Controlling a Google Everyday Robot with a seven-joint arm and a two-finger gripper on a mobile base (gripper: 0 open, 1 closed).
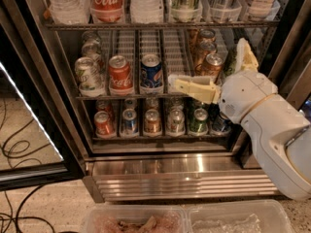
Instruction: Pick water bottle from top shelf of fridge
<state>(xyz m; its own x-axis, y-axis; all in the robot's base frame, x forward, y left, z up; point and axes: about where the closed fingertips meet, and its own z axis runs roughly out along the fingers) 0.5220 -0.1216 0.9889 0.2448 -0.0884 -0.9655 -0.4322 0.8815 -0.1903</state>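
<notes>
Fridge (291,42): one, door open; three wire shelves in view above a ribbed steel base panel (184,178).
Top shelf (160,26): six containers in the front row. These are two clear ribbed bottles, one red Coca-Cola bottle (107,1) between them, and three more in white cups to the right.
Water bottle (63,4): clear ribbed plastic, upright at the left end of the top shelf. Only the lower body shows; cap and label are cut off by the frame edge.
Second clear bottle (146,1): same ribbing, just right of the Coca-Cola bottle.
Middle shelf cans: four front cans visible: silver-green, red (120,72), blue (151,72), orange-brown.
Bottom shelf cans: six in the front row.
Arm (272,125): one, white, entering from the lower right and reaching left.
Gripper (209,64): before the middle shelf's right lanes, well below the water bottle. It is released, with fingers (194,89) spread wide, one level and pointing left, one pointing up.
Floor: two clear tubs (136,220); black cables (14,149) at left.
</notes>
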